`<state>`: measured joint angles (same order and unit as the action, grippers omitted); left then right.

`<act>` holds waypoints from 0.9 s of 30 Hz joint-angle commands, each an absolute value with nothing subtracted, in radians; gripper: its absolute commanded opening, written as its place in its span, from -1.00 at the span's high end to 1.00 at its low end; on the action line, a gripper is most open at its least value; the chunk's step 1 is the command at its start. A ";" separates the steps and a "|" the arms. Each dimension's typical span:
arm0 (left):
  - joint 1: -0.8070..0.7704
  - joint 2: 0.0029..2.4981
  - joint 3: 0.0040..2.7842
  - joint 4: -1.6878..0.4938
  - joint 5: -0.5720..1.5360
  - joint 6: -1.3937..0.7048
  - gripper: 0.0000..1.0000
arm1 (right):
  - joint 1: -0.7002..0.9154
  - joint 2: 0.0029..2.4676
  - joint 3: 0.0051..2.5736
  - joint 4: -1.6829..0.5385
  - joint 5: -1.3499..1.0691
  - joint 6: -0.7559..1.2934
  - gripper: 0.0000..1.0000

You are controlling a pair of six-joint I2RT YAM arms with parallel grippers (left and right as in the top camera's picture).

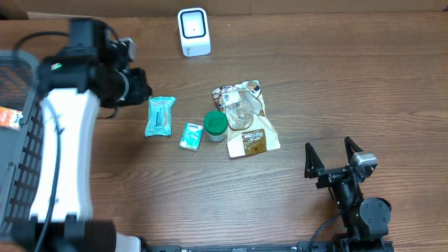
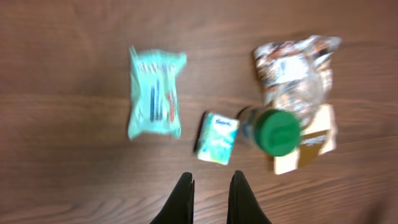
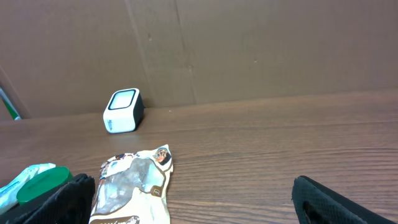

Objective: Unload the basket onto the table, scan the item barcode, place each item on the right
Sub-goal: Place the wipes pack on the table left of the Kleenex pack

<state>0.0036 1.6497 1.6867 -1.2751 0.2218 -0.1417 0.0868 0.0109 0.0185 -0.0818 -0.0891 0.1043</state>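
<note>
The left gripper [image 2: 211, 179] moves above the table [image 2: 74, 186] with its fingers drawn together and nothing between them, pointing down at the goods. That looks like a quick move towards the basket, leaving them where they lie. Just ahead of its tips lies a small box [image 2: 217, 137], flat on the wood. It is the closest item. Beyond the box and to one side is a teal packet [image 2: 155, 93]. To the other side a green-lidded jar [image 2: 277, 129] rests against a crinkled snack bag [image 2: 298, 74]. All four sit close together, probably so that either arm can reach them.

The white scanner [image 1: 194, 31] stands well beyond the cluster at the table's far edge, its window facing the items. Whatever is lifted will need its barcode turned that way.

The right gripper [image 1: 334, 150] waits spread wide and empty, well apart from the bag. A wire basket [image 1: 14, 140] sits behind the left arm.
</note>
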 commanded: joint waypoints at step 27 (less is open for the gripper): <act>0.488 1.470 2.045 -1.325 0.234 -0.160 -0.99 | 0.089 0.003 0.008 -0.077 -0.087 0.107 -1.00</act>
<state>0.3904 1.4929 2.0190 -1.3136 0.2478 -0.1471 0.0868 0.0109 0.0185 -0.0818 -0.0891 0.1043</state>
